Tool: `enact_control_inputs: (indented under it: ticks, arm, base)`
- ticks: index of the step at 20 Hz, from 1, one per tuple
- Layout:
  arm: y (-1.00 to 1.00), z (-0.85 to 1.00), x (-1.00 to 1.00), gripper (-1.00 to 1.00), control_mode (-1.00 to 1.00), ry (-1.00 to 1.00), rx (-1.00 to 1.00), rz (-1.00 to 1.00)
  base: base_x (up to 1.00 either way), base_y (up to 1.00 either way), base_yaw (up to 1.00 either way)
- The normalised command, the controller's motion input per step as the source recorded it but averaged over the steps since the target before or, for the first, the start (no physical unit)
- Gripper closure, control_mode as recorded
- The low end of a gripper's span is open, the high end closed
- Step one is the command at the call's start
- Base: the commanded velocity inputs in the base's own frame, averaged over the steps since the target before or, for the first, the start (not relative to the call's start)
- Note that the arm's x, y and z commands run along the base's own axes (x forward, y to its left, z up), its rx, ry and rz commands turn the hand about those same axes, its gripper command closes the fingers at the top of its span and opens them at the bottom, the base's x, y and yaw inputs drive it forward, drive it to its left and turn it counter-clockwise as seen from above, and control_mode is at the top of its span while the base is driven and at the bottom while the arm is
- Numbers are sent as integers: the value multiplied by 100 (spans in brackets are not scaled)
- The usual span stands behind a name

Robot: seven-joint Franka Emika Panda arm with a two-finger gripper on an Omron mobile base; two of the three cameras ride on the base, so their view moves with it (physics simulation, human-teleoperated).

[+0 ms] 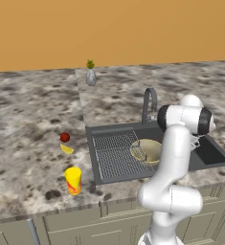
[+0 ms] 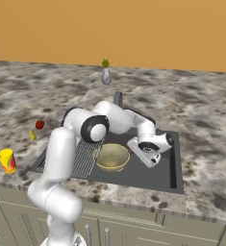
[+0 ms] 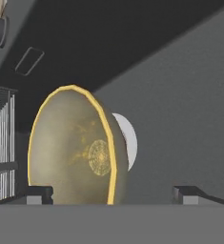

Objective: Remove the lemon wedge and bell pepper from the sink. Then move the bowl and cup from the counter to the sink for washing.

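Now my hand (image 2: 153, 156) hangs over the dark grey recessed sink (image 2: 174, 166), with its two dark fingers spread wide and nothing between them. The wide olive-gold bowl with the pale yellow rim (image 2: 111, 156) already lies in the basin, just beside the ribbed drainboard, so I judge this part of the task as done. In the hand view the bowl (image 3: 75, 147) appears close in front of my fingers, a little toward the drainboard side, with its rim turned toward me; I am not touching it.

The small dark-red round bell pepper (image 1: 64, 138) and the tiny yellow lemon wedge (image 1: 66, 149) lie on the speckled stone tabletop (image 1: 28, 119), outside the sink, near each other.

What remains, I think, is the small bright yellow cup with the orange-red mark (image 1: 73, 180). It stands upright on the tabletop near the front edge, beyond the drainboard from my hand and well apart from it. So the next move probably asks me to rise from the basin and cross over the drainboard toward the cup, coming at its vertical side.
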Motion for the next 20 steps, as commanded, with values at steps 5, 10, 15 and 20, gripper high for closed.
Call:
enact_control_inputs:
  ticks: [5,10,15,20]
  arm:
    - [-17,29,-18,-100,-100,0,0,3]
    - [-11,26,-26,-100,-100,0,0,1]
    - [-7,29,-25,-100,-100,0,-3,0]
    - [-4,29,-19,-100,-100,-1,-4,0]
  base:
    - [0,0,0]
    - [0,0,0]
    - [0,0,0]
    - [0,0,0]
